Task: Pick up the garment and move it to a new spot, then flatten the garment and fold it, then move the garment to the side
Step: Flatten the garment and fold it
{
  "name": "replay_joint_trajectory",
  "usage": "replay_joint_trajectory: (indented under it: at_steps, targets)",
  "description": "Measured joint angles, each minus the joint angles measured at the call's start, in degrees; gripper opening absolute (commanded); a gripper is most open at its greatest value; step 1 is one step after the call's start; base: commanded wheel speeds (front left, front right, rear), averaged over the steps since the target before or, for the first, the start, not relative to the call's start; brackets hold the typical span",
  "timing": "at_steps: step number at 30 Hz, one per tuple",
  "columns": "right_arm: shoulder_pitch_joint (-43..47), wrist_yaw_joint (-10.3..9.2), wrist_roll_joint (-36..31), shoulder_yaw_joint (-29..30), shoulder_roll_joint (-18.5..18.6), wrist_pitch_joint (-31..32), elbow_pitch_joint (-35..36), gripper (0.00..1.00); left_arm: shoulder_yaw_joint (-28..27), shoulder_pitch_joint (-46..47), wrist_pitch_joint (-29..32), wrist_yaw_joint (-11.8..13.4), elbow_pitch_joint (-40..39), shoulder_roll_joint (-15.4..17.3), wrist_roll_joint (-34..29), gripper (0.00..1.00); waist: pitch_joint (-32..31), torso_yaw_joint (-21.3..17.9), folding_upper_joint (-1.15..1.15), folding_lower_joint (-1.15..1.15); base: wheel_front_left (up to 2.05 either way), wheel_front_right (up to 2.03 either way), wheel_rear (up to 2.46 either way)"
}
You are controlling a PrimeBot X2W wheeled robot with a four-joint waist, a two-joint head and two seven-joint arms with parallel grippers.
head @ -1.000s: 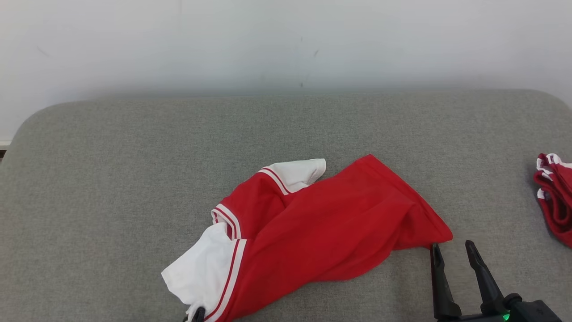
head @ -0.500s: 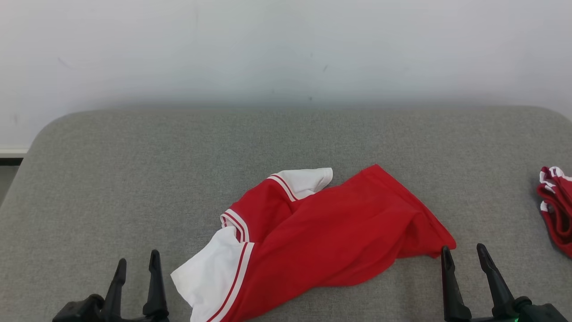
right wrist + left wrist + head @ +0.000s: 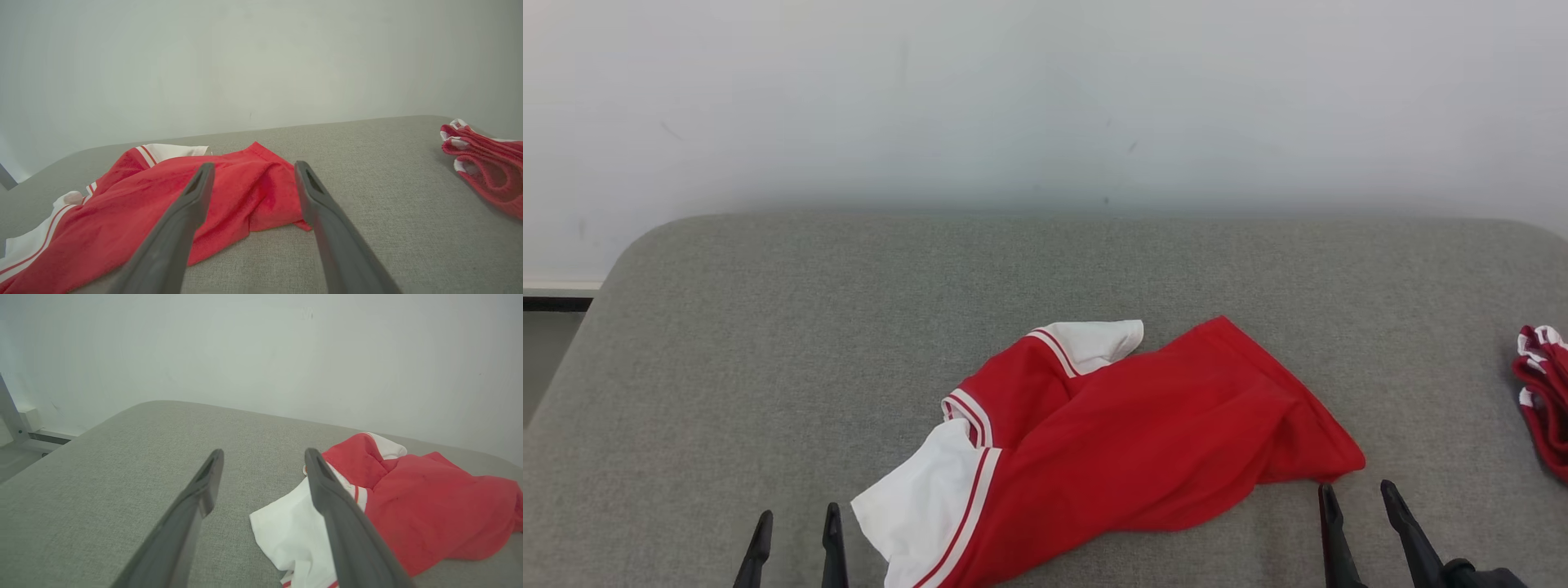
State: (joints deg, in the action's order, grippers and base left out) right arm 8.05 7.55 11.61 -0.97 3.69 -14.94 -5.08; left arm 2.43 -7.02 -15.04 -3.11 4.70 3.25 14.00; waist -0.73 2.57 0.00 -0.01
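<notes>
The red bundle [image 3: 1543, 400] at the grey pad's [image 3: 768, 343] right edge runs out of frame; the garment's [image 3: 1143, 441] near white sleeve is cropped below.

No text, label, brand, number or sign can be read: none on the garment [image 3: 1127, 433], the folded red cloth [image 3: 1543, 400] at the far right, the grey padded surface [image 3: 768, 327] or the pale wall [image 3: 1045, 98] behind it.
</notes>
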Motion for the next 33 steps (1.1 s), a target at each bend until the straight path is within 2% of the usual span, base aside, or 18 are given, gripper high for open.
replay_joint_trajectory:
  at_steps: [5,15,20,25,33]
  targets:
    - [-3.0,0.0,2.5,-0.3,2.5,5.3,-2.5,1.0,-0.4,0.0,0.0,-1.0,-0.3,-0.2,-0.9,1.0,0.2,1.1,0.0,0.0,0.0,0.0,0.0]
    - [-19.9,0.0,11.8,0.8,10.3,34.5,-6.6,1.0,2.4,1.6,0.0,-0.8,-1.4,-0.3,-0.4,1.0,3.6,3.3,0.0,0.01,0.0,0.0,0.0]
    - [-28.0,0.0,14.2,4.1,12.6,43.7,-11.5,1.0,4.2,3.3,0.0,-0.4,-1.8,-0.3,0.1,1.0,6.1,5.3,0.01,0.02,0.0,0.0,0.0]
    - [-32.7,0.0,13.3,5.6,14.3,49.8,-16.4,1.0,5.0,4.7,0.0,0.2,-2.7,-0.3,0.1,1.0,8.7,8.1,0.01,0.02,0.0,0.0,0.0]
    - [-36.9,0.0,8.9,6.0,16.4,53.0,-20.8,1.0,5.5,5.9,0.0,0.6,-3.9,-0.3,0.4,1.0,12.7,11.9,0.01,0.02,0.0,0.0,0.0]
